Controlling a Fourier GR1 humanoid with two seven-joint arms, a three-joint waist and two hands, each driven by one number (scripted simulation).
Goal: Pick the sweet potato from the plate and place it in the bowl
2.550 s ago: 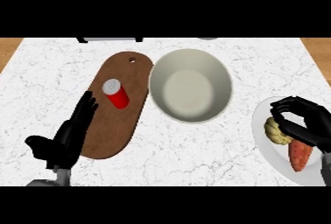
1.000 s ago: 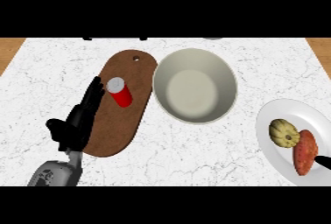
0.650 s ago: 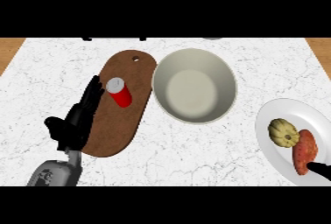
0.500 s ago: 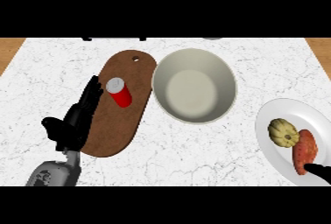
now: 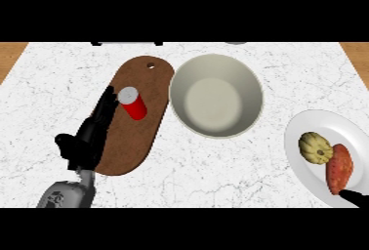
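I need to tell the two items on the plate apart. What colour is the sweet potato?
Orange-red, in the head view: the sweet potato lies beside a pale yellow squash on the white plate.

A brown wooden cutting board (image 5: pixel 137 122) lies on the white marbled worktop (image 5: pixel 43 88). The board is long with rounded ends, it is tilted a little, and it has a small hole near its far end. On the board stands a red can (image 5: pixel 133 103) with a grey lid, upright. At the right, a small pale yellow squash (image 5: pixel 316 147) with ribs is seen. Brown wood shows at both far corners beyond the worktop.
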